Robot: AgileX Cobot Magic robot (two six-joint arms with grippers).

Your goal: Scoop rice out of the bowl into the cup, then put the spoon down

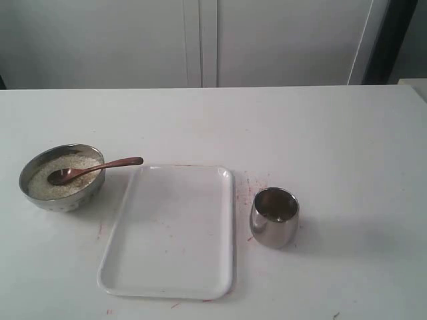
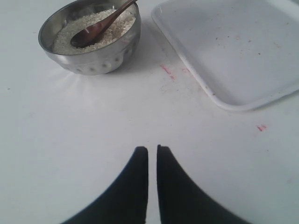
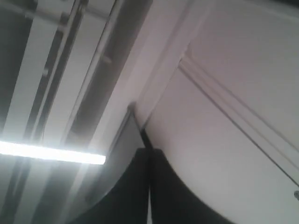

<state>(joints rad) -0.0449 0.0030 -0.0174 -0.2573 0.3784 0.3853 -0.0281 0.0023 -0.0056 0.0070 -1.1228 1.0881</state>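
left wrist view: left gripper [image 2: 152,149] pinched almost together, empty, facing the bowl [image 2: 93,63], whose spoon [image 2: 100,25] leans handle-out, seemingly ready for grasping; right gripper [image 3: 149,150] closed, aimed upward, moving.

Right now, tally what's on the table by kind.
Steel bowl, holding rice: 1
Steel cup: 1
Reddish-brown spoon: 1
White tray: 1
Total: 4
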